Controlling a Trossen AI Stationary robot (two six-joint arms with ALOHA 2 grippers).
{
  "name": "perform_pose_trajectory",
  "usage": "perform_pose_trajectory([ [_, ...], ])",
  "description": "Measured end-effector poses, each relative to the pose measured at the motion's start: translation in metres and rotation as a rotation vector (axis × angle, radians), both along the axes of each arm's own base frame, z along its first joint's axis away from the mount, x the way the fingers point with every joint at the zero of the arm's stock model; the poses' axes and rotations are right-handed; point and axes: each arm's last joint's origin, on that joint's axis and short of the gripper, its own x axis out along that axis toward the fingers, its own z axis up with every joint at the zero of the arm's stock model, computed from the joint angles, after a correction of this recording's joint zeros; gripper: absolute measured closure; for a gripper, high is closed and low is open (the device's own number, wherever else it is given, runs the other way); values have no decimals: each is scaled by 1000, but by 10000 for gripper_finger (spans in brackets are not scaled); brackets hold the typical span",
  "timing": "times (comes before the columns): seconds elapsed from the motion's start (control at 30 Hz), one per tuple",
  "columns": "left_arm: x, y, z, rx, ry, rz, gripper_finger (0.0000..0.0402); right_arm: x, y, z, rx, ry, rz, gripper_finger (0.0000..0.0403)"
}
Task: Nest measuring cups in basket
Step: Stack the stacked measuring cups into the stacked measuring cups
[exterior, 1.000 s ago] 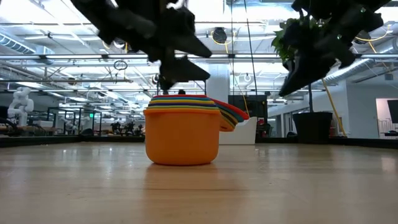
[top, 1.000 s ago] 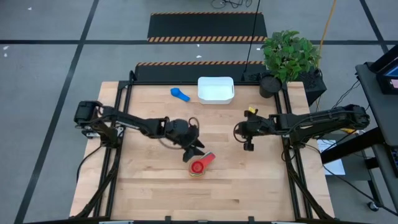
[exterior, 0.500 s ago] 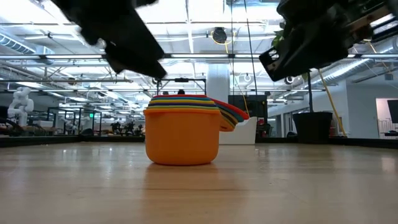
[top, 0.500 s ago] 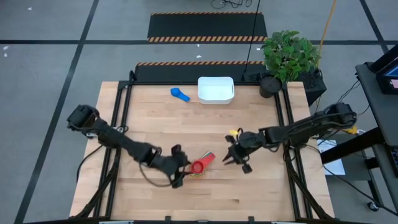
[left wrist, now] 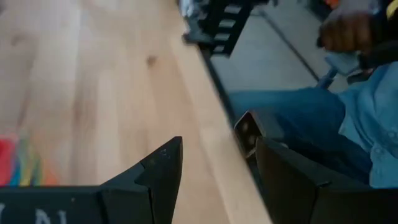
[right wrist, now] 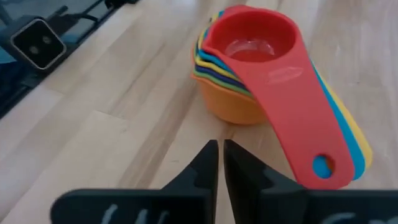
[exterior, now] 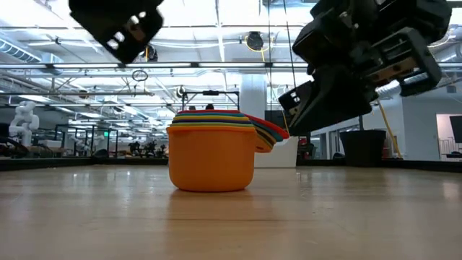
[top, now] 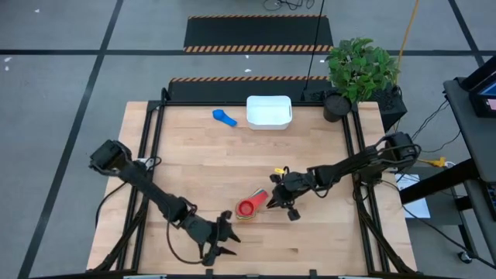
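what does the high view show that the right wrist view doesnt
Only the high view shows the white basket at the table's far edge, a lone blue cup beside it, the plant, and the left tool open near the front edge. Both views show the right tool shut, close by the stack's handles. Both show the nested cup stack, red on top.

Workshop hall around a wooden table [top: 248, 178]

Grey floor [top: 62, 93] crossed by dark lines, with striped hazard mats [top: 256, 35] beyond the far edge; a potted plant [top: 360, 70] at the far right corner (leafy, in a black pot); bright ceiling lights [exterior: 238, 14] over open beams.
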Motion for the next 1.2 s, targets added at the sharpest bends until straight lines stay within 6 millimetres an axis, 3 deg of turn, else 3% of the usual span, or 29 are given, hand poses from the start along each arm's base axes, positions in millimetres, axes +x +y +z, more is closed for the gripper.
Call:
perform_pose_trajectory([
  [0.17,13,-4,-29,8,-31,-11,195,5,-2,-7,-35,15,-57,390],
  [0.43,29,10,-51,-18,13,118,195,8,-11,-10,-44,10,-128,390],
  [1.2,32,51,-72,181,229,275,195,9,-24,-11,-72,26,-158,390],
])
